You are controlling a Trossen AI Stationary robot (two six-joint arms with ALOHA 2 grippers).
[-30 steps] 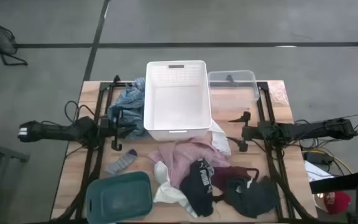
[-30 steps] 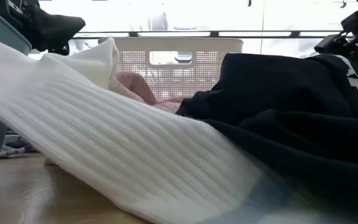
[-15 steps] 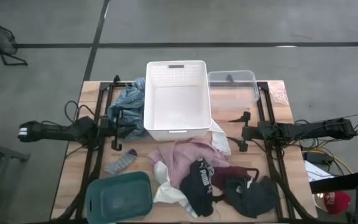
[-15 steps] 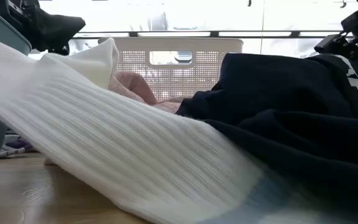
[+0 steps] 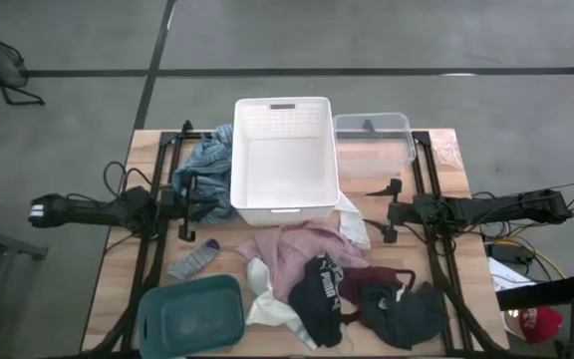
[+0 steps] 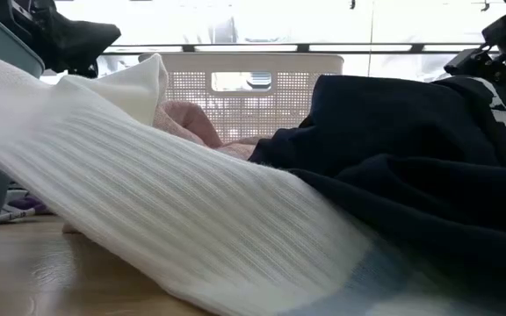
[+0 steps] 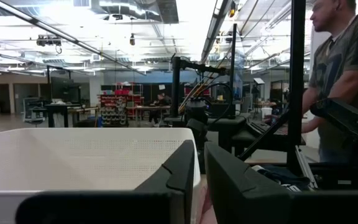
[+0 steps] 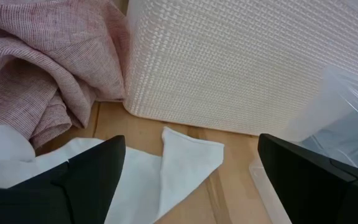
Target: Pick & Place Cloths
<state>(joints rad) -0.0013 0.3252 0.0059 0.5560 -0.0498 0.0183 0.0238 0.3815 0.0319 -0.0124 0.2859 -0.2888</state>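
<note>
The white basket (image 5: 285, 155) stands at the middle far part of the table. A blue-grey cloth (image 5: 205, 160) lies against its left wall. Near it lie a pink cloth (image 5: 302, 249), white cloths (image 5: 267, 304), a black garment (image 5: 317, 294), a maroon one (image 5: 362, 284), a dark grey one (image 5: 402, 317) and a grey sock (image 5: 195, 261). My left gripper (image 5: 187, 206) hovers left of the basket, shut (image 7: 199, 180), touching nothing. My right gripper (image 5: 395, 209) hovers right of the basket, open (image 8: 191, 180), above a white cloth (image 8: 166, 168).
A green bin (image 5: 189, 317) sits at the near left corner and a clear container (image 5: 372, 135) right of the basket. In the low view a white ribbed cloth (image 6: 148, 202) and the black garment (image 6: 411, 167) fill the foreground. A person (image 7: 344, 68) stands beyond the table.
</note>
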